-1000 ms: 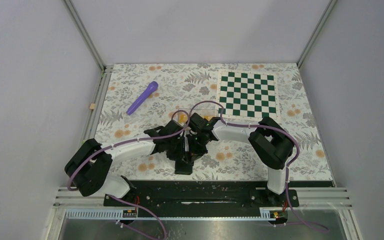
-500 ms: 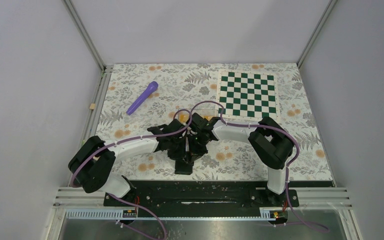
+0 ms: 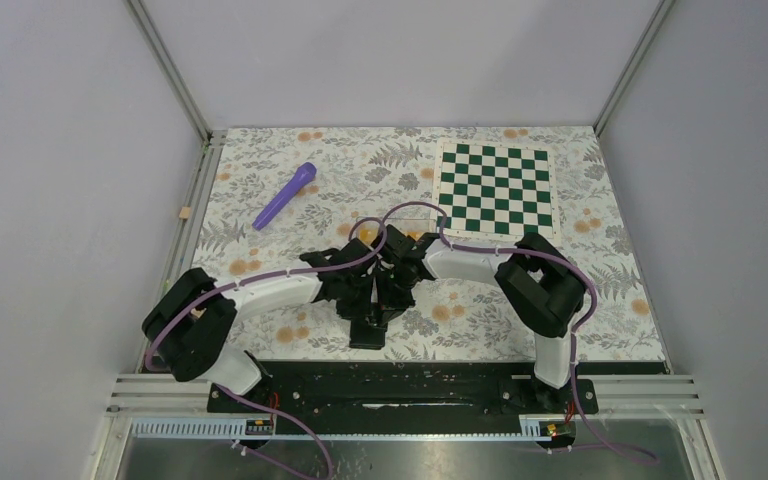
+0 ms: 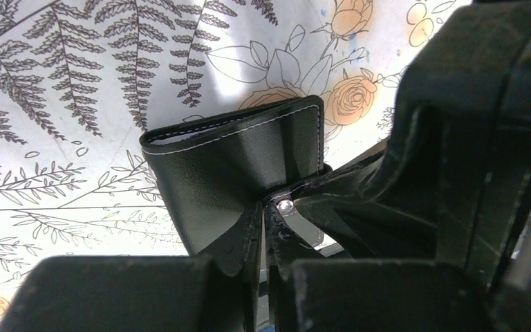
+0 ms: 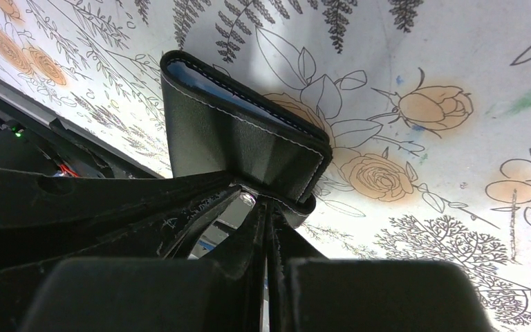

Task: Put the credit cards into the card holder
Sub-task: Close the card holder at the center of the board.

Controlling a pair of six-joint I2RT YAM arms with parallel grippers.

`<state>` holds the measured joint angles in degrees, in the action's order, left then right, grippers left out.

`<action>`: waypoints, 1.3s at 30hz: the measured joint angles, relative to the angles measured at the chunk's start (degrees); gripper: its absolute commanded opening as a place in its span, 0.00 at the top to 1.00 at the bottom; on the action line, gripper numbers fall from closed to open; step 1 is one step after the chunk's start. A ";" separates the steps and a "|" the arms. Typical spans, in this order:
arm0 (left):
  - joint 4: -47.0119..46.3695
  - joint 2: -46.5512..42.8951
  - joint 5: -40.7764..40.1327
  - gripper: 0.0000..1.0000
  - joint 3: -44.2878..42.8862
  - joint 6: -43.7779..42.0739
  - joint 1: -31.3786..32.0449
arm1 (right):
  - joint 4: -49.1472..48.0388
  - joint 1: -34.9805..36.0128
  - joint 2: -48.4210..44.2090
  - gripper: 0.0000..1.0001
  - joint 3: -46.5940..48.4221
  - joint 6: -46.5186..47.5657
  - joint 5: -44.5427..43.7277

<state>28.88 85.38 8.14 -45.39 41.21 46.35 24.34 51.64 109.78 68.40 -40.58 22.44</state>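
The card holder (image 3: 367, 334), a black folded wallet, is at the table's near middle, held between both grippers. In the left wrist view my left gripper (image 4: 275, 232) is shut on one edge of the card holder (image 4: 228, 162). In the right wrist view my right gripper (image 5: 266, 221) is shut on the card holder (image 5: 228, 142), whose grey-blue inside shows along the top edge. In the top view the left gripper (image 3: 365, 297) and right gripper (image 3: 388, 295) almost touch. A clear box with orange showing through it peeks out just behind the grippers, mostly hidden.
A purple marker-like object (image 3: 285, 194) lies at the back left. A green and white chequered board (image 3: 496, 187) lies at the back right. The flowered cloth (image 3: 260, 240) covers the table. Grey walls close in all around.
My left arm has shifted slightly to the right, and its gripper has closed further. The card holder stays in the same spot.
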 measured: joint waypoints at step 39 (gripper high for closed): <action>-9.84 -28.79 2.71 0.37 9.64 6.58 -5.66 | -0.66 -0.07 -12.70 0.85 0.00 -0.48 -2.95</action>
<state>19.05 56.60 10.85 -35.75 47.79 40.69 23.68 51.57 97.08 68.40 -41.06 19.49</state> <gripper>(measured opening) 0.600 0.091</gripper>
